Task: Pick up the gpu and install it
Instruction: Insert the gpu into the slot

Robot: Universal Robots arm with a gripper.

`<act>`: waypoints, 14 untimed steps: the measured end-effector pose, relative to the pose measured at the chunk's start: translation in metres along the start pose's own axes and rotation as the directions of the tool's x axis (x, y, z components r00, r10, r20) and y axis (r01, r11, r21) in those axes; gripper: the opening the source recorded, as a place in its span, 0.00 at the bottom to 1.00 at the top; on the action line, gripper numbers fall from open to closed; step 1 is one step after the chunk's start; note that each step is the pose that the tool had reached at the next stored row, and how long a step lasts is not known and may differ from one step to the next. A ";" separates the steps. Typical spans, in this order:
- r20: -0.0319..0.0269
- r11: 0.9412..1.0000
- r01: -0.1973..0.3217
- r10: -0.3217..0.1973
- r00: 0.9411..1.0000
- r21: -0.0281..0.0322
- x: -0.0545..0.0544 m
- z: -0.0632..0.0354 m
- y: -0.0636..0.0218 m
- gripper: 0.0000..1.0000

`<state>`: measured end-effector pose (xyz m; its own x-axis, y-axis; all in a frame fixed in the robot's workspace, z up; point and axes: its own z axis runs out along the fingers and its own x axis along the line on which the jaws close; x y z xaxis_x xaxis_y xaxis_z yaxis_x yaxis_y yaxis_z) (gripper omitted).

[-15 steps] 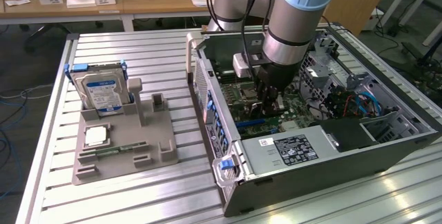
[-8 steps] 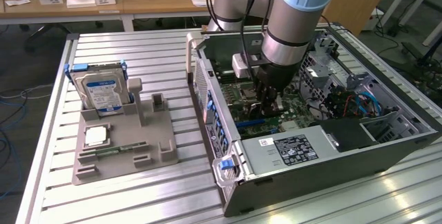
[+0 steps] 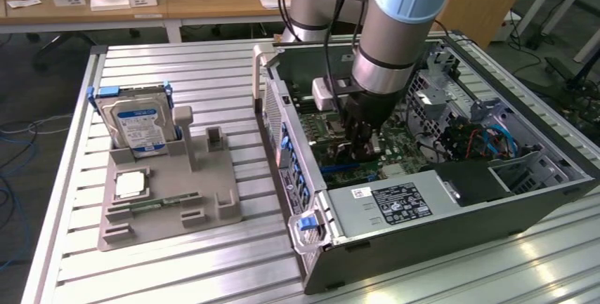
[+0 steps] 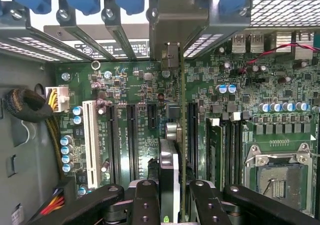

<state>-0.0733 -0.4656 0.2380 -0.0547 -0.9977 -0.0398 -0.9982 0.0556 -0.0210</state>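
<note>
Fingers (image 4: 176, 197) clamping gpu (image 4: 169, 175), over mobo (image 4: 135, 120) slots — inside PC case (image 3: 468, 227)

the arm's wrist is hiding the gripper (image 3: 361, 151) inside the computer case (image 3: 525, 202), and the gpu (image 4: 170, 185) between the gripper's fingers (image 4: 145, 202) is running out of the wrist view at the edge. beside the case, the hard drive's (image 3: 139, 125) label print is reading too small.

A silver-grey tubular arm (image 3: 398, 30) with pale blue joint caps, black cabling and a black, screw-studded end effector (image 4: 172, 197).
</note>
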 end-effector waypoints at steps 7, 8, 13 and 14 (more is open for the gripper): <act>0.000 1.000 0.000 0.000 1.000 0.000 0.000 0.0032 0.0002 0.28; 0.000 1.000 0.000 0.000 1.000 0.000 0.000 0.0032 0.0002 0.28; 0.001 1.000 0.000 0.000 1.000 0.000 -0.001 0.0034 0.0002 0.28; 0.000 1.000 0.000 0.000 1.000 0.000 -0.001 0.0033 0.0003 0.28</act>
<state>-0.0734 -0.4645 0.2347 -0.0549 -0.9977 -0.0402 -0.9982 0.0557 -0.0209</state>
